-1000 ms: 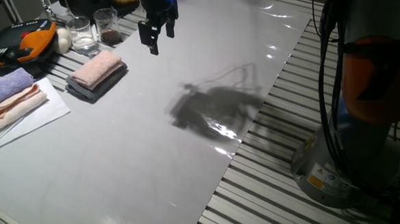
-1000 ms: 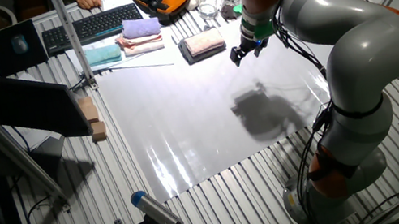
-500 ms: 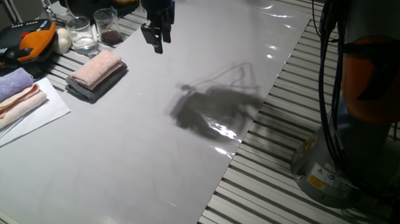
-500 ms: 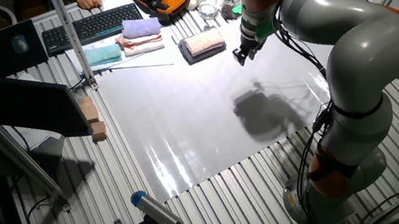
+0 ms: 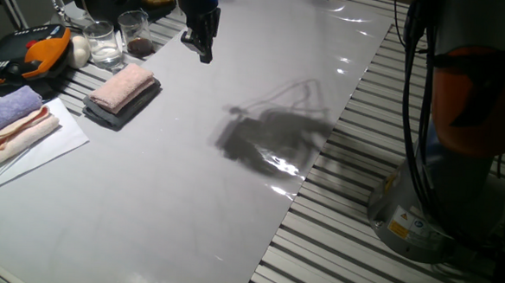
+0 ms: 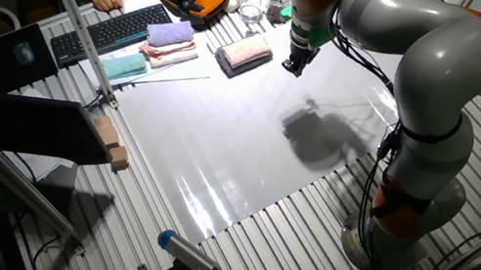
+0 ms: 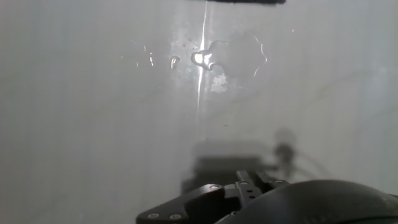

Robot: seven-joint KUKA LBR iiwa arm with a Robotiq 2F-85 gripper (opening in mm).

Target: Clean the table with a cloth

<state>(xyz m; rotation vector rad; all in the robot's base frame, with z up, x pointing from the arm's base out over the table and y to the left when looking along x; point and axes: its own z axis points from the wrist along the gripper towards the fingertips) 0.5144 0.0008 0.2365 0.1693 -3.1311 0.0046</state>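
Observation:
The cloth point(image 5: 124, 84) is a small pale pink folded piece on a dark grey cloth point(image 5: 114, 111) at the table's far left edge; the other fixed view also has the cloth point(image 6: 246, 51). My gripper point(image 5: 204, 52) hangs above the pale grey table point(image 5: 189, 199), right of the cloth and apart from it. Its fingers look drawn together with nothing between them. In the other fixed view the gripper point(image 6: 290, 67) sits just right of the cloth. The hand view looks down on bare table point(image 7: 93, 93) with a few wet marks point(image 7: 202, 59); the cloth is out of that view.
Two glasses point(image 5: 107, 45) stand behind the cloth beside an orange and black device point(image 5: 32, 52). Lavender and peach towels point(image 5: 11, 120) lie on white paper at the left. A keyboard point(image 6: 108, 31) lies at the far edge. The arm's base point(image 5: 440, 195) stands at the right.
The gripper's fingers, spread a second ago, now look drawn together. The hand has stayed in place. The cloth has not moved.

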